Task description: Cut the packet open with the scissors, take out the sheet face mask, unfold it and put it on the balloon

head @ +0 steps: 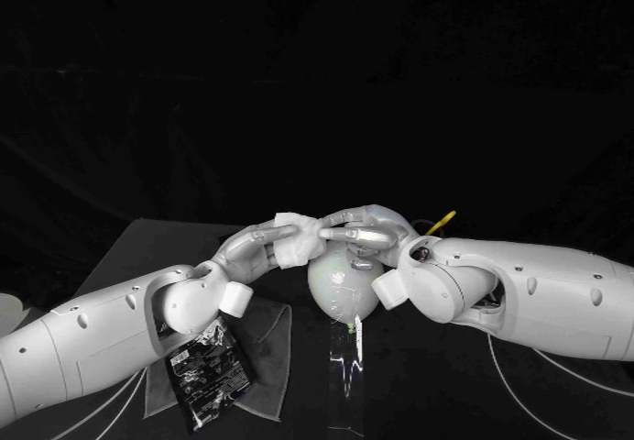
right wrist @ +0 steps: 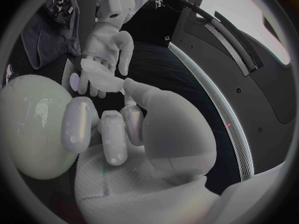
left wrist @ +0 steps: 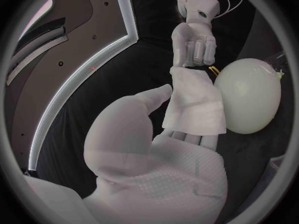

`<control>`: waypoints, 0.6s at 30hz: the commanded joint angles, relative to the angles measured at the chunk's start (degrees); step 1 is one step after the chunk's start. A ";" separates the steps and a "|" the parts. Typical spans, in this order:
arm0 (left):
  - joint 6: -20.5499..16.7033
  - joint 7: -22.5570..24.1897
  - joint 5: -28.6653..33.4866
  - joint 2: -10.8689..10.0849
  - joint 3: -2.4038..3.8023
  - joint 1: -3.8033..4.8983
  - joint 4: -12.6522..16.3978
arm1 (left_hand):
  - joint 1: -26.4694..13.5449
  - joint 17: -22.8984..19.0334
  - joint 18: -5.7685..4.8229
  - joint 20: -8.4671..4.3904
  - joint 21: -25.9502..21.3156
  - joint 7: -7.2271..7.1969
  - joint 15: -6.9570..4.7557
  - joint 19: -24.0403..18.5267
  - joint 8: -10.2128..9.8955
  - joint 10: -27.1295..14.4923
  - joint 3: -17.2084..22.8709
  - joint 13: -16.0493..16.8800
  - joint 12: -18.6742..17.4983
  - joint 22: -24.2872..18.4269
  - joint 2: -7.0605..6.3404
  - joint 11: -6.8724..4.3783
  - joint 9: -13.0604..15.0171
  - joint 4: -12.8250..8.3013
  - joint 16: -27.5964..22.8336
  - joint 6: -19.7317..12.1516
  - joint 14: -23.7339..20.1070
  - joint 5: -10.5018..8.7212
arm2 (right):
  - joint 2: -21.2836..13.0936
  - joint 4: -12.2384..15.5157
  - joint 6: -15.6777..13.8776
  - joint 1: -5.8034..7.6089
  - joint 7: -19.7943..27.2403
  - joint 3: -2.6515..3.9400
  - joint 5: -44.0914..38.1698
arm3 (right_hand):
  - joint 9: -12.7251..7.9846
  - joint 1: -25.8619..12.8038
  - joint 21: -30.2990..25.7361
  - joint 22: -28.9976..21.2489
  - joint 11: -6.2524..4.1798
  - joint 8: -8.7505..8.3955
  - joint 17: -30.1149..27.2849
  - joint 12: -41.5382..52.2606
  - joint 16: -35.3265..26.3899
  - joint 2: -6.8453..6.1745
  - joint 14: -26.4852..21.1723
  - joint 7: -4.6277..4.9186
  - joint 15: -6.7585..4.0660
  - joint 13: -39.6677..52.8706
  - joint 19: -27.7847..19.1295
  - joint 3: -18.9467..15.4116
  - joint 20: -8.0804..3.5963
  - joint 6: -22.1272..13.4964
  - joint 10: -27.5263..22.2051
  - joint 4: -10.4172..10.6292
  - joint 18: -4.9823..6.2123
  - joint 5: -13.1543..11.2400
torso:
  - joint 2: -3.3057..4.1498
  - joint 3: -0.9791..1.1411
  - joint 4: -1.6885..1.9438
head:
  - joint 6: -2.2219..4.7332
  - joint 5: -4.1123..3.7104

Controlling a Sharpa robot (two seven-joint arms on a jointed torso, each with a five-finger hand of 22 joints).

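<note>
The left hand's fingers [left wrist: 187, 137] are extended under the sheet face mask [head: 299, 237], a folded white pad lying across them with the thumb pressed to its edge. The right hand's fingers [right wrist: 77, 125] are curled in, and their tips meet the far edge of the mask. They pinch it.

In the head view the left hand [head: 254, 249] sits at 9 o'clock of the mask and the right hand [head: 366, 227] at 3 o'clock, so the two meet just above the middle of the table [head: 139, 246]. The balloon [head: 343, 286], pale and egg-shaped, is directly under the right hand, at about 5 o'clock of the mask, with the curled right fingers lying close against its top. It sits with its knot down by a clear, flat plastic sleeve.

At 7 o'clock of the left hand, partly under that forearm, the black packet [head: 210, 368] lies flat on a grey cloth [head: 271, 353]. A yellow object [head: 442, 222] pokes out behind the right wrist, at 2 o'clock of the balloon. What it is cannot be made out.
</note>
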 commanded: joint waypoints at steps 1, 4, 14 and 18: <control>-6.80 0.97 -4.67 0.09 0.05 0.17 -0.37 | 0.53 1.16 -1.26 -0.14 -0.35 8.98 0.13 -0.75 -0.53 -0.80 -1.15 0.18 0.81 0.16 -0.46 0.13 -0.76 0.07 1.75 0.61 -1.94 0.08 | -0.16 0.33 1.22 0.01 0.48 0.04 -0.12 | 2.12 -0.60 0.25 10.00 0.03 0.43 13.64 0.35 0.17 0.11 5.64 -0.29 -0.58 5.88 0.17 0.40 -0.04 0.26 0.56 0.06 0.38 0.28 | -0.01 0.01 -0.02 | 0.02 0.01; -8.50 0.84 -5.16 0.05 0.04 0.26 -0.91 | 0.78 1.70 -1.36 -0.15 -0.32 8.98 0.15 -0.80 -0.67 -0.95 -1.56 0.22 1.11 0.21 -0.55 0.13 -1.03 0.06 2.62 0.70 -2.52 -0.15 | -0.25 0.49 1.20 0.01 0.47 0.05 0.16 | 2.13 -0.61 0.24 10.00 0.03 0.44 13.67 0.33 0.18 0.11 5.64 -0.29 -0.58 5.86 0.16 0.41 -0.04 0.26 0.55 0.06 0.38 0.28 | 0.01 0.03 0.01 | -0.02 -0.04; -11.50 -0.04 -7.37 -0.16 0.00 0.57 -2.70 | 1.89 4.86 -1.72 -0.17 -0.24 9.03 0.27 -1.46 -1.22 -1.99 -3.39 0.32 2.79 0.33 -0.74 0.17 -2.38 0.23 7.89 1.09 -6.37 -0.09 | -0.45 0.82 0.88 0.01 0.35 0.05 1.54 | 2.19 -0.72 0.27 10.00 0.02 0.52 13.70 0.38 0.19 0.14 5.65 -0.31 -0.59 5.91 0.17 0.51 -0.05 0.25 0.58 0.02 0.37 0.27 | 0.01 0.02 0.03 | -0.16 -0.09; -12.36 -0.04 -8.00 -0.39 -0.01 0.68 -3.48 | 2.15 6.09 -1.90 -0.16 -0.46 8.96 0.36 -2.57 -1.38 -2.54 -4.18 0.32 3.42 0.25 -0.95 0.22 -2.88 0.32 10.04 0.98 -8.08 -0.13 | -0.56 1.01 0.68 0.01 0.20 0.05 2.09 | 2.26 -0.83 0.29 10.01 0.00 0.60 13.72 0.45 0.20 0.17 5.66 -0.33 -0.60 5.99 0.18 0.63 -0.06 0.23 0.63 -0.04 0.37 0.28 | 0.03 -0.01 0.01 | -0.19 -0.18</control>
